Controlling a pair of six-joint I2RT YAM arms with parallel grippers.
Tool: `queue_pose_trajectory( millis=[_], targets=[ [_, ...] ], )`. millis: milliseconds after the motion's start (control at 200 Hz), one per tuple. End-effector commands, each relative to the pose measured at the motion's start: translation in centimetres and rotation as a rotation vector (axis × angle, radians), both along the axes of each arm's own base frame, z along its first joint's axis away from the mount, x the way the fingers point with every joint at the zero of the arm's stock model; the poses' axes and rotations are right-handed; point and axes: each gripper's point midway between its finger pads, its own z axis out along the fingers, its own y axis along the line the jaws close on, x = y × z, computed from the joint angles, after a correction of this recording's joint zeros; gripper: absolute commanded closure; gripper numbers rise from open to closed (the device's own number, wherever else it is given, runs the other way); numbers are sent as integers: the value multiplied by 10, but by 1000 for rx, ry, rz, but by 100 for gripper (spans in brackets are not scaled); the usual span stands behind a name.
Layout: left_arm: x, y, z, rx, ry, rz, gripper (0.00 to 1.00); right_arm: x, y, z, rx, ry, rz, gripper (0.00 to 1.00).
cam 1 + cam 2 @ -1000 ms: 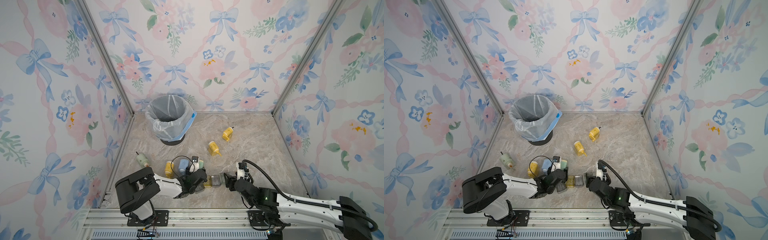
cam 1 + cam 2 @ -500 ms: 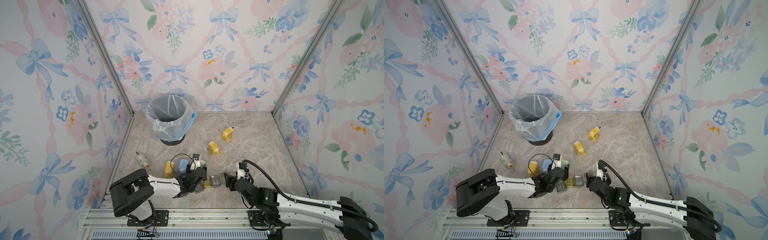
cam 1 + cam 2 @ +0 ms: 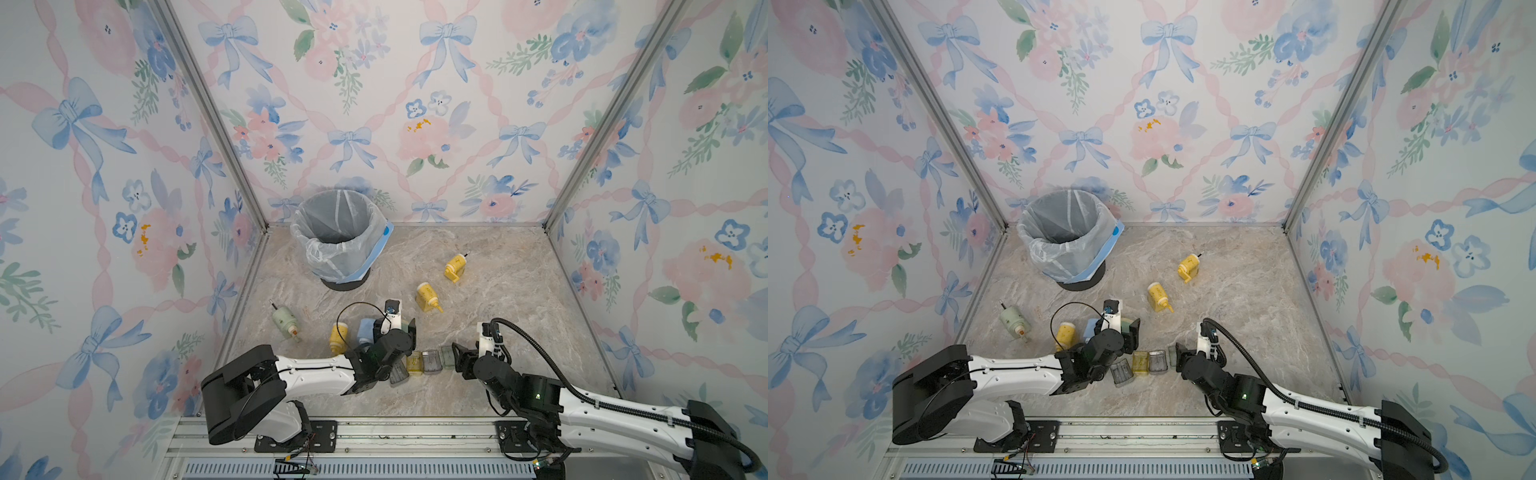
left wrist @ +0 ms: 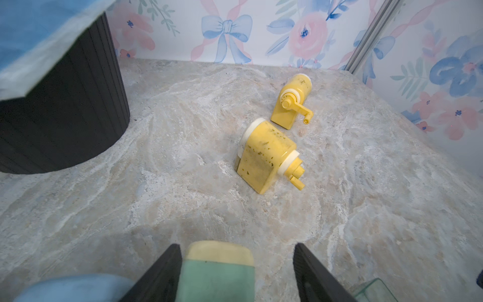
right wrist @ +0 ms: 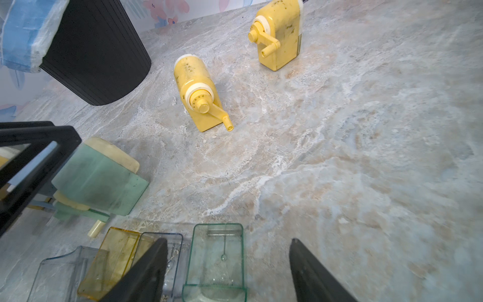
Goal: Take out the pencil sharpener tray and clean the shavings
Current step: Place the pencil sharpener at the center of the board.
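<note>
L gripper [image 4: 236,245] released: L wrist view shows jaws raised clear of green sharpener [image 4: 218,272]; both top views hide this behind the wrist. R gripper [image 5: 228,239] also released; R wrist view shows green-tinted tray [image 5: 215,261] flat on table [image 5: 366,157] between jaws, clear of both, end of a four-tray row. Only top views show inside lined bin [image 3: 332,259], at rear.

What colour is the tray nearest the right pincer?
The tray is clear with a green tint; the right wrist view shows it best.
</note>
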Motion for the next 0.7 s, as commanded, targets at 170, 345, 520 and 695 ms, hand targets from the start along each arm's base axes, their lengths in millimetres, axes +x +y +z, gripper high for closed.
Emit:
queue_pose_trajectory(
  millis=[170,345,520,695],
  targets=[
    [7,-13,31,-5,-37,1,28,7,-12,13,-8,-18,-36,25],
    [16,-32,48,-2,-43,3,2,10,-21,15,2,-10,-60,24],
    [22,-52,60,-1,-45,0,2,14,-32,12,7,30,-93,23],
    [22,-67,69,48,-88,-1,2,15,-44,18,31,26,-110,23]
  ],
)
